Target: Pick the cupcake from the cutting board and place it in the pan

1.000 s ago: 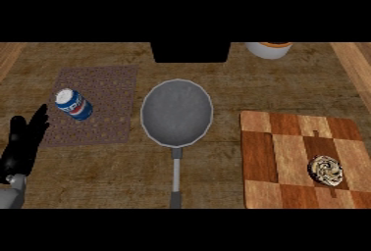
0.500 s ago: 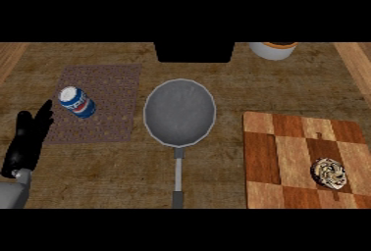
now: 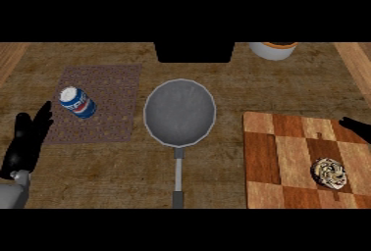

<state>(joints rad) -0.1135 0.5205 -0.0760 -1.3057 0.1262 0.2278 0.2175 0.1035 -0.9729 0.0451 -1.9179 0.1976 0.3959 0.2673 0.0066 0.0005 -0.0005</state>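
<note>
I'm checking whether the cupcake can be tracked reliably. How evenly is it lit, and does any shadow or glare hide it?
Head view: light is dim and even, with no glare; the cupcake shows plainly on the cutting board, unshaded. The pan looks matte grey, without highlights. Only a dark tip of the right hand shows at the right edge; the left hand rests at the left.

I see the cupcake (image 3: pixel 329 172) sitting on the cutting board (image 3: pixel 290 162) at the desk's (image 3: pixel 109 166) right side, with the grey pan (image 3: pixel 180 112) at centre, handle toward me. My left hand (image 3: pixel 25 139) rests at the left edge, fingers straight. Only a dark tip of my right hand (image 3: pixel 357 123) shows at the right edge.
</note>
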